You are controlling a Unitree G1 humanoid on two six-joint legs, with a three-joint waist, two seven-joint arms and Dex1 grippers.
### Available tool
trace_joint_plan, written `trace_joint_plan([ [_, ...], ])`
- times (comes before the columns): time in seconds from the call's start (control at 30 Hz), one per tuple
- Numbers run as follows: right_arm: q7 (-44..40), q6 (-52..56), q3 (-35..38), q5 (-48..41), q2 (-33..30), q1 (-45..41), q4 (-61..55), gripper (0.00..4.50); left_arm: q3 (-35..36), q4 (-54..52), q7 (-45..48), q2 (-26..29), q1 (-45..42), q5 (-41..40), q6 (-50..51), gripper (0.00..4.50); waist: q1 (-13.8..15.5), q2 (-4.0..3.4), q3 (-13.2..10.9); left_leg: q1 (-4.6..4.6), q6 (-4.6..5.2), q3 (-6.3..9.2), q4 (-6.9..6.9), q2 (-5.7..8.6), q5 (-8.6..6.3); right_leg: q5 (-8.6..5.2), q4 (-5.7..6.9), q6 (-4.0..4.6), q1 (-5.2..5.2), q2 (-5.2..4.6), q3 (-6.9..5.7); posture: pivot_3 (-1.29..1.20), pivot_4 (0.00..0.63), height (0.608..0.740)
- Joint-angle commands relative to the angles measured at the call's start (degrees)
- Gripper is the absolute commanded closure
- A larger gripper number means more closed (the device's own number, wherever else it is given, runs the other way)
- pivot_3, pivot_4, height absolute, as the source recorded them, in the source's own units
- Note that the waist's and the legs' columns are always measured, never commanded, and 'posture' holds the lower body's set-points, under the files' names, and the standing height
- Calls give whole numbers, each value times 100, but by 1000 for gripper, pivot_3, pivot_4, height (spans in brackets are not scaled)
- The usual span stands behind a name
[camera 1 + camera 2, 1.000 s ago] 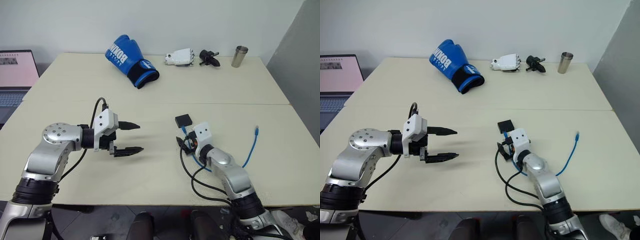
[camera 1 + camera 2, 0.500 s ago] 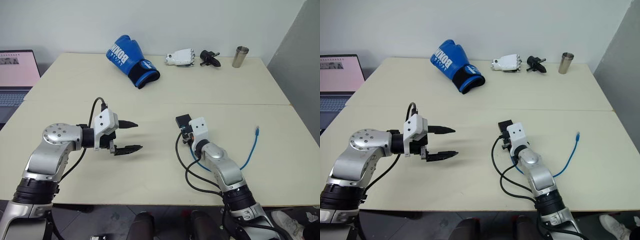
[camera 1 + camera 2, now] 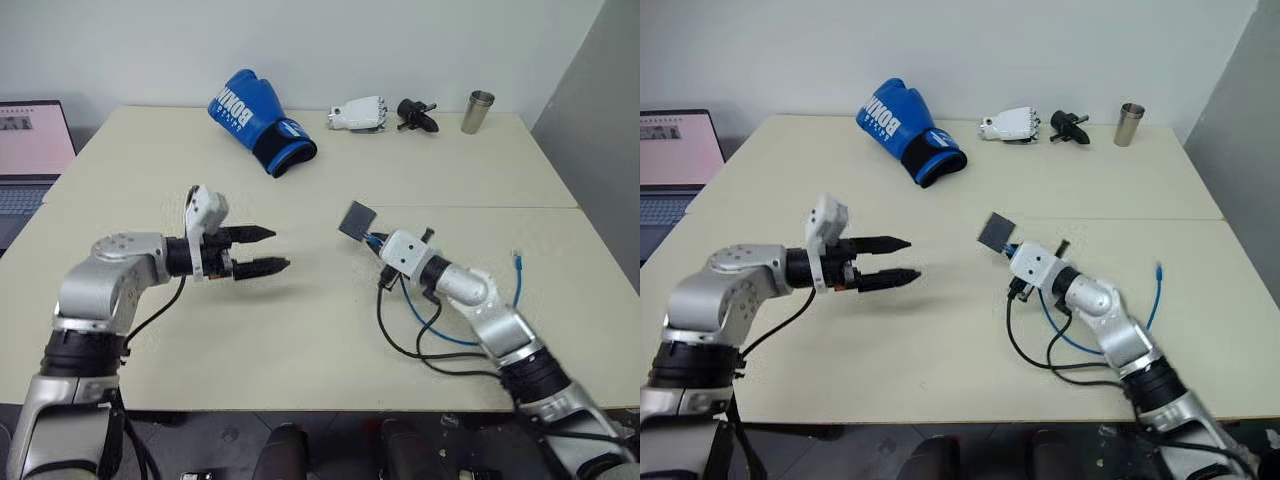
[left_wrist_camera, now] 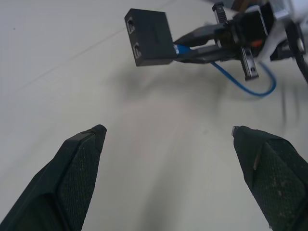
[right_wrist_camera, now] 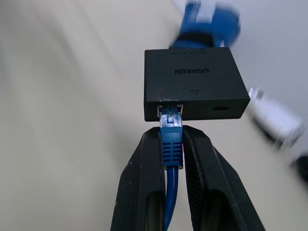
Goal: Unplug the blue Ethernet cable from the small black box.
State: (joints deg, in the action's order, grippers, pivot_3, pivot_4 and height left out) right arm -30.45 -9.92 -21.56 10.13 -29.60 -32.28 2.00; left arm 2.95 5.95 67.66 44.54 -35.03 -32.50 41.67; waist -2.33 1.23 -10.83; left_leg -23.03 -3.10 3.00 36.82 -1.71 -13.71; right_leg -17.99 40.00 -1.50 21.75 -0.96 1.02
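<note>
1. Since a second ago the right hand has risen off the surface and rolled, carrying the small black box up with it; the box, which lay flat at centre frame, now hangs tilted in the air just above and left of that hand.
2. Across the frame, the beige surface fills most of the head view, with a seam running left to right through its middle.
3. At upper left centre lies a blue boxing glove, well apart from both hands.
4. At left centre the left hand has lifted slightly and rolled; its two black fingers stand wide apart with nothing between them, pointing toward the box.
5. At centre right the right hand is pinched closed on the blue Ethernet cable, gripping just behind the plug, which sits in a port on the box's side.
6. Behind that hand, the cable loops down over the surface and rises to a free end at the right.
</note>
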Motion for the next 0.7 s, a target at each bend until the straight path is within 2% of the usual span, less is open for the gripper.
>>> trace_joint_plan([
  [0.03,-582,-1278,-103,-24,-166,-377,23,4255,120,-29,270,-26,-295,-493,567,0,-16,0,0,0,0,0,0,0,0,0,-1,0,0,0,0,0,150,740],
  [0.5,-1210,-1892,-30,-126,77,-838,224,4255,-20,-5,377,-297,-458,-764,1022,0,1,1,0,0,-2,-1,10,1,1,1,2,2,-4,-7,2,0,150,740],
  [0.7,-1269,-2009,-40,-30,131,-898,273,4255,-89,249,430,-382,-543,-689,1013,1134,10,0,0,0,-2,-2,10,2,1,1,1,2,-4,-8,3,0,150,740],
])
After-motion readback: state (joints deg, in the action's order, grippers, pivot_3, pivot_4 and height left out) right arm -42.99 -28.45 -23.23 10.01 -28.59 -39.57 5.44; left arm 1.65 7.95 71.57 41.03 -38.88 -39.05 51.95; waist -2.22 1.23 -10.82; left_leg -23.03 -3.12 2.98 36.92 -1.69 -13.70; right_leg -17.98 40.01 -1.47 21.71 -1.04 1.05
